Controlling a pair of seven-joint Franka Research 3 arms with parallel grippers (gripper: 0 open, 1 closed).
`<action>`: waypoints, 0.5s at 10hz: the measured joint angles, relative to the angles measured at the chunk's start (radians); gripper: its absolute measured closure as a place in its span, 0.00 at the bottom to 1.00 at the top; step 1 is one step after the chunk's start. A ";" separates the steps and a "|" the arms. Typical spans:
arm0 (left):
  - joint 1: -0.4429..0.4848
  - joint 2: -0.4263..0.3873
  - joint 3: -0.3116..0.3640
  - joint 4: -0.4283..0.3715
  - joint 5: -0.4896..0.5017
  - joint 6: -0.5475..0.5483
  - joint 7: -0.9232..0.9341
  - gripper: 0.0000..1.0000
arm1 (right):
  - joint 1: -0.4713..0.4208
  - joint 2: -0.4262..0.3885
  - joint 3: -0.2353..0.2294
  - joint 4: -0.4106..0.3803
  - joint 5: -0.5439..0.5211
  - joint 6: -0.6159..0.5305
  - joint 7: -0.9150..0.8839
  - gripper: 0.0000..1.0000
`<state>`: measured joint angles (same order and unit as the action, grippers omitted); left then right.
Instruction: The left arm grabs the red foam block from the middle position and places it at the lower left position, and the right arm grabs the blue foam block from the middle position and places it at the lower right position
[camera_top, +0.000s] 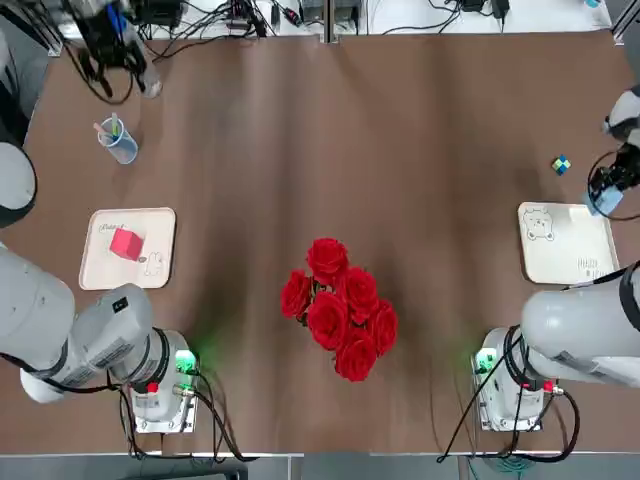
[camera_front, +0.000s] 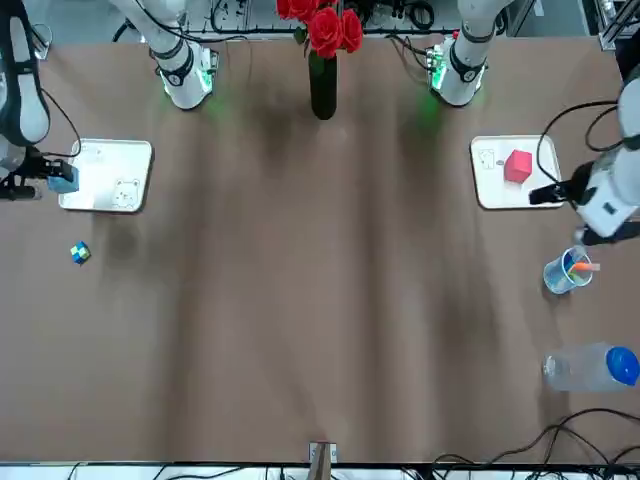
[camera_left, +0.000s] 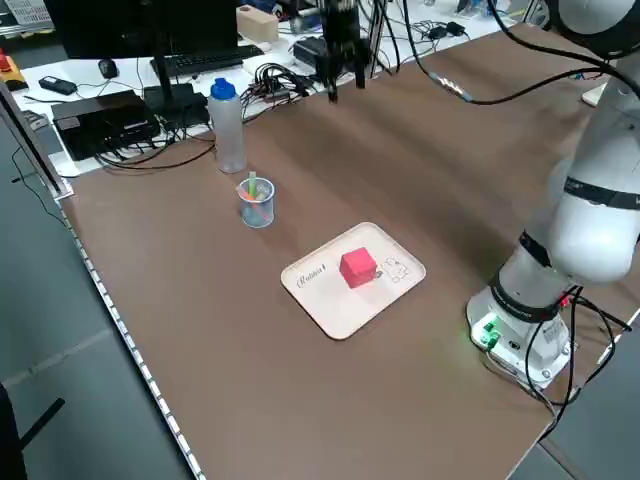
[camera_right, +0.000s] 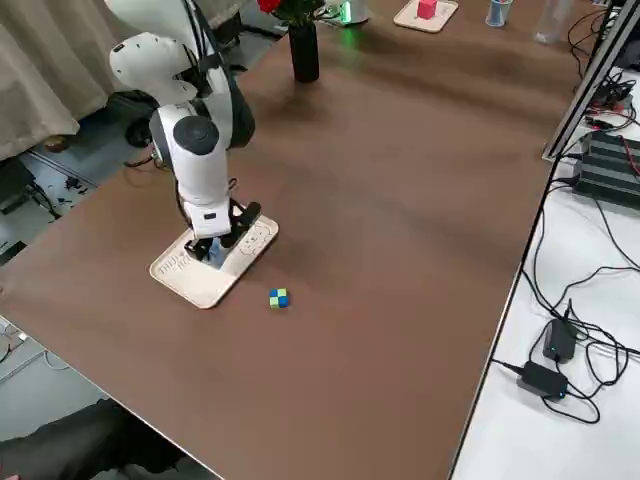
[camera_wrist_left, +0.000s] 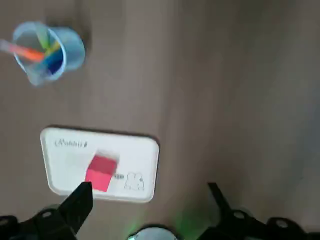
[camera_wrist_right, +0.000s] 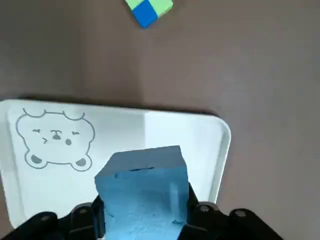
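Fingers (camera_wrist_right: 192, 212) of the right gripper (camera_wrist_right: 146, 212) are closed on the sides of the blue foam block (camera_wrist_right: 142, 195), at three o'clock on the table, with twelve pointing away from the robot. The block hangs over the right tray (camera_top: 552, 258), toward its one o'clock corner; whether it touches the tray I cannot tell. The tray's bear drawing (camera_wrist_right: 56, 140) lies toward ten o'clock, and the small multicoloured cube (camera_top: 561, 165) sits beyond its twelve o'clock edge.

The left gripper (camera_wrist_left: 147, 206) has its fingers spread wide with nothing between them, raised over the table toward half past ten. The red foam block (camera_top: 126, 244) rests near the middle of the left tray (camera_top: 98, 265), at nine o'clock. Beyond that tray's twelve o'clock edge stands the cup of pens (camera_top: 120, 146).
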<state>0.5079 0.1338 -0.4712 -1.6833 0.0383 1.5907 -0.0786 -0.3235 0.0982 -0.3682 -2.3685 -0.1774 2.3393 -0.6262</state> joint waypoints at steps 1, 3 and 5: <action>-0.020 0.014 0.000 0.064 0.000 -0.001 -0.005 0.00 | -0.018 0.000 0.000 -0.033 0.000 0.040 -0.027 0.42; -0.055 0.032 -0.002 0.149 0.000 -0.004 -0.028 0.00 | -0.047 0.000 0.000 -0.086 -0.001 0.117 -0.055 0.42; -0.120 0.008 0.023 0.195 0.000 -0.017 -0.036 0.00 | -0.063 0.001 0.001 -0.109 -0.003 0.162 -0.095 0.42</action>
<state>0.3876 0.1421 -0.4486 -1.4879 0.0383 1.5736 -0.1150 -0.3867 0.0997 -0.3676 -2.4775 -0.1801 2.5009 -0.7215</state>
